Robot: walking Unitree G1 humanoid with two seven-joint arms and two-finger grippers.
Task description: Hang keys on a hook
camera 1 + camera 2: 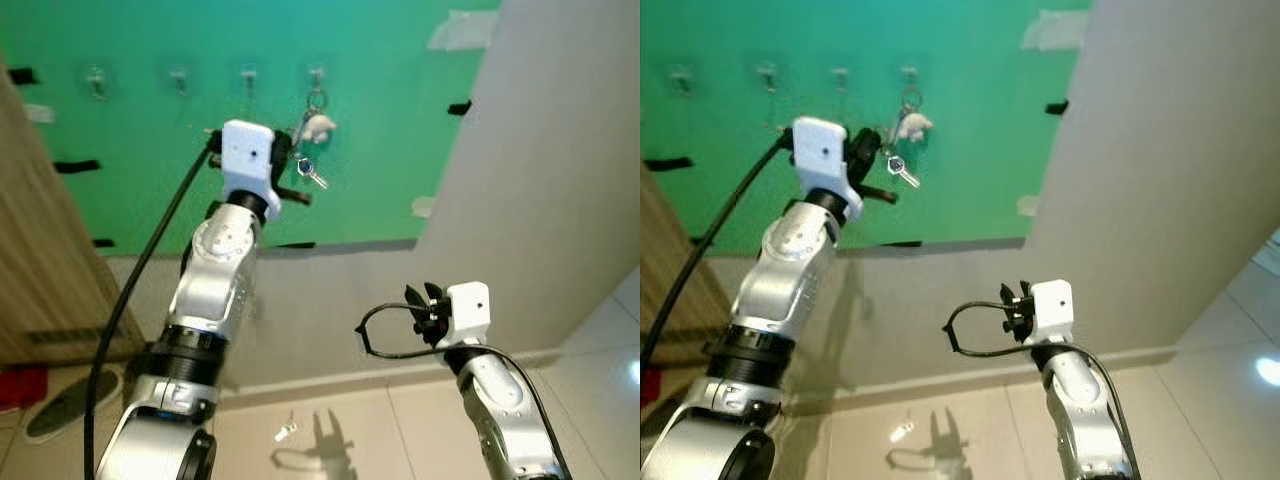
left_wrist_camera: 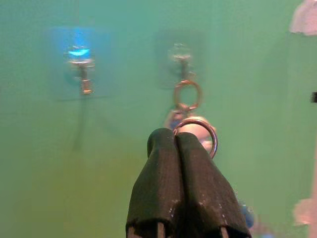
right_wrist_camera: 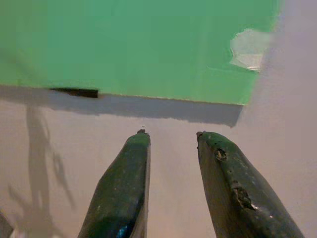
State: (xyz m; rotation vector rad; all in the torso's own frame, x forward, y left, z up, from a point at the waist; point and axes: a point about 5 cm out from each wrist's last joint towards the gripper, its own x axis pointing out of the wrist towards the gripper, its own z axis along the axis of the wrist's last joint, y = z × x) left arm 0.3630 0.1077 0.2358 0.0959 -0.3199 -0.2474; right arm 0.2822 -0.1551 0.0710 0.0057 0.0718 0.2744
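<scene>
I have the left gripper (image 1: 292,172) raised in the upper middle of the frame, right by the key bunch (image 1: 311,150). In the wrist view its fingers (image 2: 181,188) are pressed together just below a key ring (image 2: 198,134); I cannot tell if they pinch any part of it. The top ring (image 2: 187,94) looks already looped on the rightmost hook (image 1: 316,75) of the green board (image 1: 400,130). I judge the bunch light, loose and slippery metal, apt to swing; the ring is the place to grip. The right gripper (image 3: 171,148) hangs low, fingers spread, holding nothing. No containers here.
</scene>
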